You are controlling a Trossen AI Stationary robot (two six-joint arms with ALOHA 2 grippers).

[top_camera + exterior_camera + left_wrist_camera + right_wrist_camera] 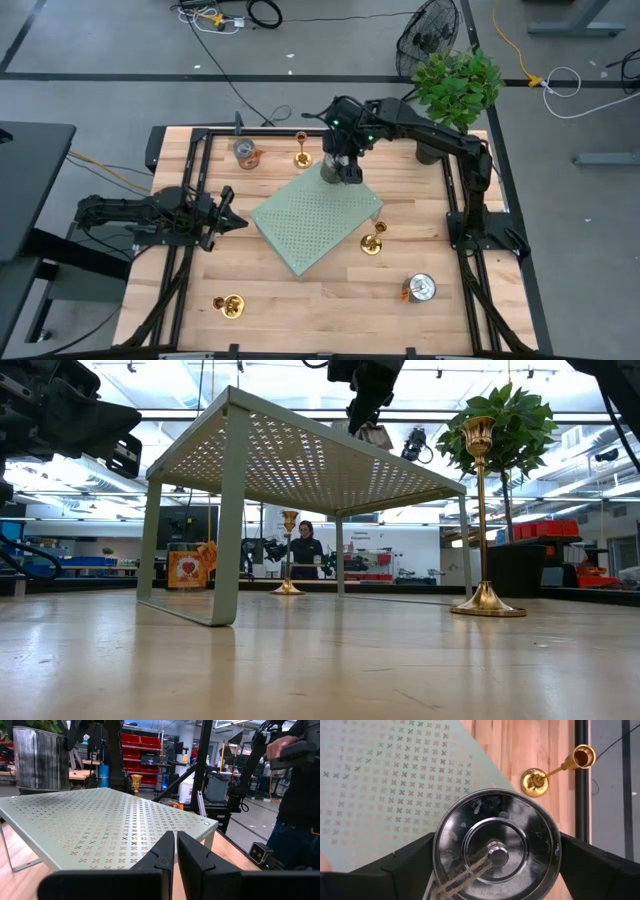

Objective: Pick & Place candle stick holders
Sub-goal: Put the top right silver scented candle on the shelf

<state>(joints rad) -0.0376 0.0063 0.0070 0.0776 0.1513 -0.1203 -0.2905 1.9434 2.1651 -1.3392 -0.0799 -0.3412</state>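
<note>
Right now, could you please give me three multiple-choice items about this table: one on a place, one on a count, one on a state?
1. Where is the right gripper?
A. over the far corner of the green shelf
B. at the table's near edge
C. off the table

2. How many gold candle stick holders are on the table?
A. one
B. two
C. three

3. The left gripper is:
A. wide open
B. shut, empty
C. shut on a holder

Answers:
1 A: the high view shows it there, around a tin can.
2 C: one far, one right of the shelf, one near left.
3 B: its fingers meet on nothing.
</note>
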